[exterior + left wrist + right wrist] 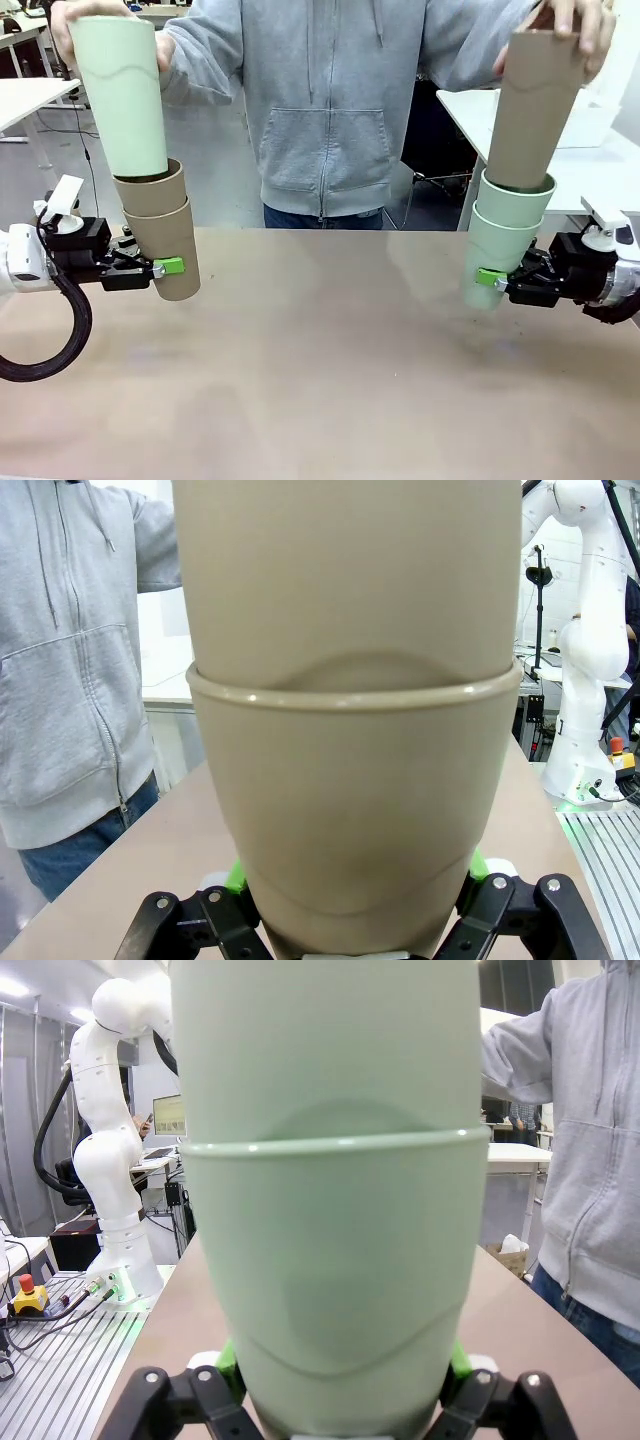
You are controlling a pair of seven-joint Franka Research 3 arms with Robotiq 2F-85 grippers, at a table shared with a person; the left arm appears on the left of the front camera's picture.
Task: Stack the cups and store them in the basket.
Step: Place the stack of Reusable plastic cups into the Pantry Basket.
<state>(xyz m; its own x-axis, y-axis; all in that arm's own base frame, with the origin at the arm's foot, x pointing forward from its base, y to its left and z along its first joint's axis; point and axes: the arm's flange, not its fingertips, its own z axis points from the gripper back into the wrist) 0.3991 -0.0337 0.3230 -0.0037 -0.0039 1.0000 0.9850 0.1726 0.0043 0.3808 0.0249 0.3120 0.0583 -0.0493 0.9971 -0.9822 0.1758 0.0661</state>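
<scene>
Green-padded left gripper (168,268) squeezes the tan stack (160,225) at frame left, right gripper (488,278) pinches the mint stack (505,240) at frame right, far fingers hidden behind the cups. Person's hands (578,22), cropped along the top edge, hold a mint cup (120,95) and a tan cup (535,110) poking into those stacks

The left end effector (170,267) is gripping the left stack (158,225) of two cups over the left side of the surface (320,380). The right end effector (490,277) is gripping the right stack (505,240) opposite. The person (320,120) behind is holding the left top cup (120,95) and the right top cup (535,110) in the stacks' mouths.
</scene>
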